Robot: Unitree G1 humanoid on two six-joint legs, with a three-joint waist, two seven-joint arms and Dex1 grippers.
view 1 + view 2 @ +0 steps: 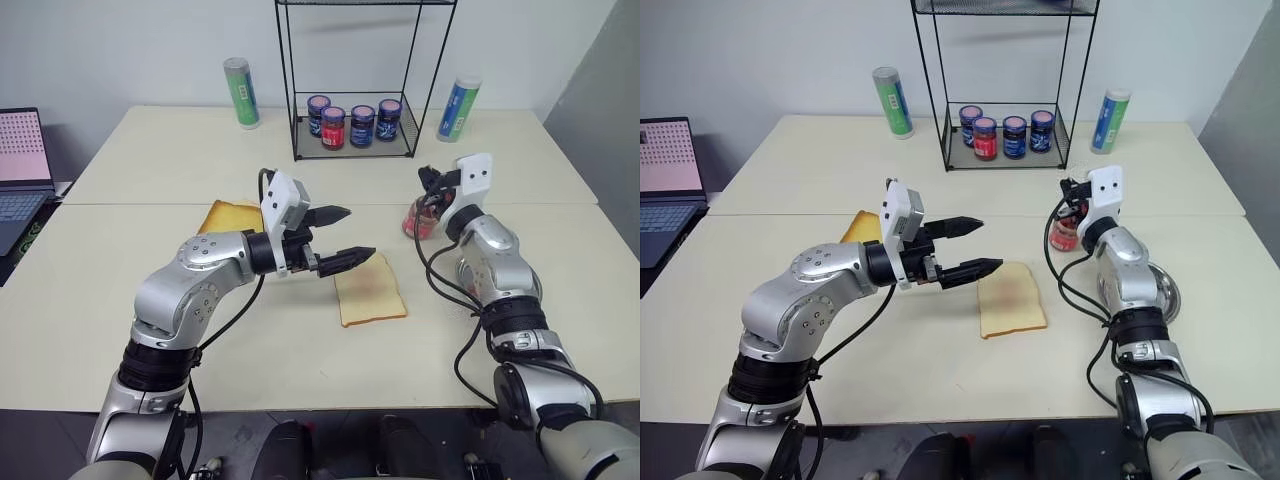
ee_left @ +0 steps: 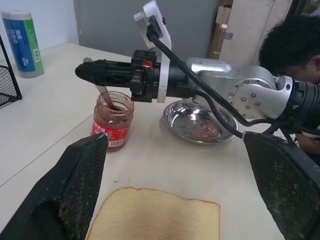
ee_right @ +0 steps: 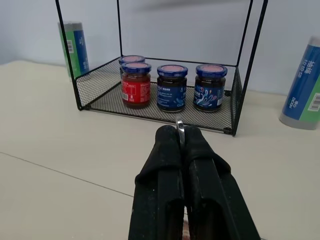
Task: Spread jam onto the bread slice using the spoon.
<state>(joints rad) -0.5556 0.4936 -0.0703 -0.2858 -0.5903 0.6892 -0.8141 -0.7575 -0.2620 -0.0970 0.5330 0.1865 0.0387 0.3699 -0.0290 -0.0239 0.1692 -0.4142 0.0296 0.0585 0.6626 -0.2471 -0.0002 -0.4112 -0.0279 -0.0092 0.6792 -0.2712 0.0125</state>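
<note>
A: Where does the jam (image 2: pixel 113 116) sit?

B: In a small clear jar (image 2: pixel 113 127) with a red label, standing on the tabletop (image 1: pixel 120 290). The spoon (image 2: pixel 102 93) goes down into the jar's mouth, its handle rising to the right pincer (image 2: pixel 85 72), whose fingers are pressed together on the handle.

A: And the bread slice (image 1: pixel 370 291)?

B: It lies flat, near the jar on the robot's side, and toward its left. A faint pink patch shows in the slice's middle.

A: What about the other arm?

B: The left pincer (image 1: pixel 344 236) hangs above the tabletop beside the slice's far left corner, pointing toward the jar. Its fingers (image 1: pixel 350 258) stand apart with nothing between them.

A: Anything else near the jar?

B: A round steel dish (image 2: pixel 199 122) sits just to the right of the jar, with reddish smears in it. A toasted slice (image 1: pixel 232 216) lies well to the jar's left, past the left pincer. Behind the jar stands a wire rack (image 3: pixel 160 102) holding dark blue jars (image 3: pixel 172 86) and one red jar (image 3: pixel 135 84). A green can (image 1: pixel 241 92) stands left of the rack and a blue can (image 1: pixel 458 108) right of it. A laptop (image 1: pixel 22 165) is at the far left.
</note>
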